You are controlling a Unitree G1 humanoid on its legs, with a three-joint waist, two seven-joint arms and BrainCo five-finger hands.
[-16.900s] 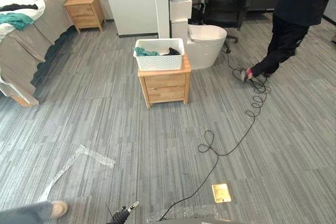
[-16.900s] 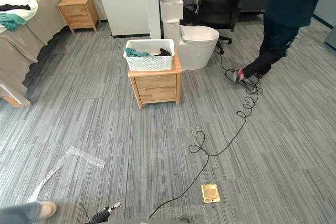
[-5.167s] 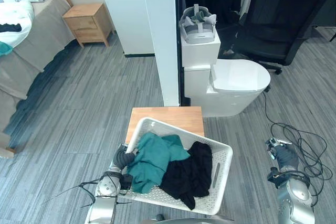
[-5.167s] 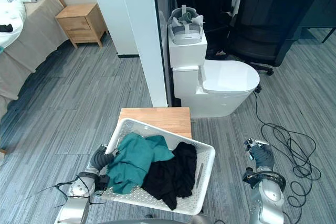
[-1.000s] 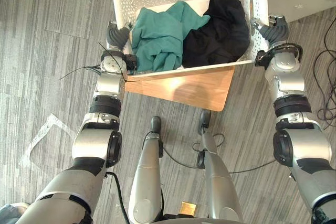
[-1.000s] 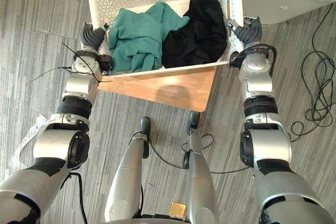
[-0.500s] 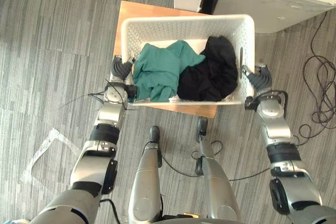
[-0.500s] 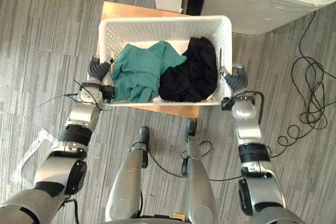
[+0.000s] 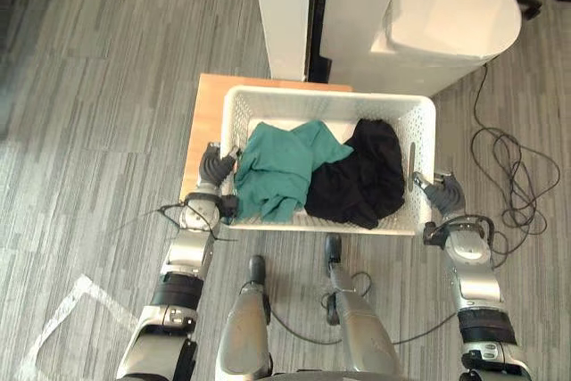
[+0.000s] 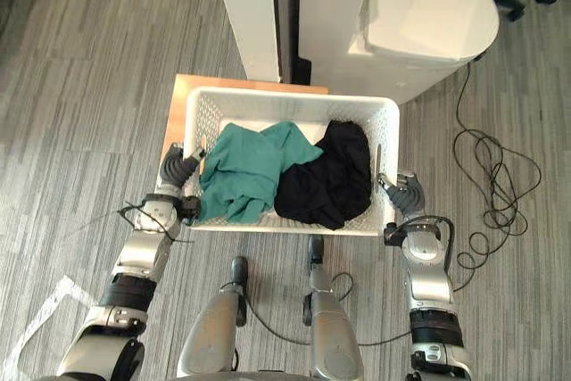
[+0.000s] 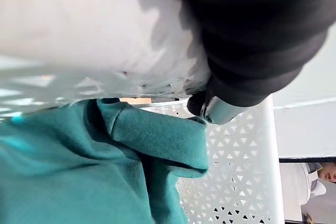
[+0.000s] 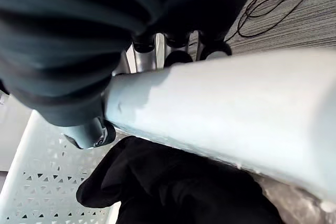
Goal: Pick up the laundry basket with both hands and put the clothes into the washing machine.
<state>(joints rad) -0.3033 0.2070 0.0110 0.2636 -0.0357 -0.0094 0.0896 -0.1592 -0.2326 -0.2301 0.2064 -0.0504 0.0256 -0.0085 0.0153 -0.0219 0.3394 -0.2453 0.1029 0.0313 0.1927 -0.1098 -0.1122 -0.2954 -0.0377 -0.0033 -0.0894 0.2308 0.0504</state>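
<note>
Basket point(image 9: 332, 95) between both hands, green and black clothes point(image 9: 312, 171) inside. Left hand point(image 9: 212, 167) curls over one end rim, right hand point(image 9: 440, 194) grips the opposite rim. Grasp made. Basket seems lifted off the stand point(image 9: 203, 122). Carrying and loading not yet done. White unit point(image 9: 446, 15) ahead, lid closed.

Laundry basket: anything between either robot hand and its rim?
Nothing visible. The left robot hand and the right robot hand grip the laundry basket by its opposite side rims.
</note>
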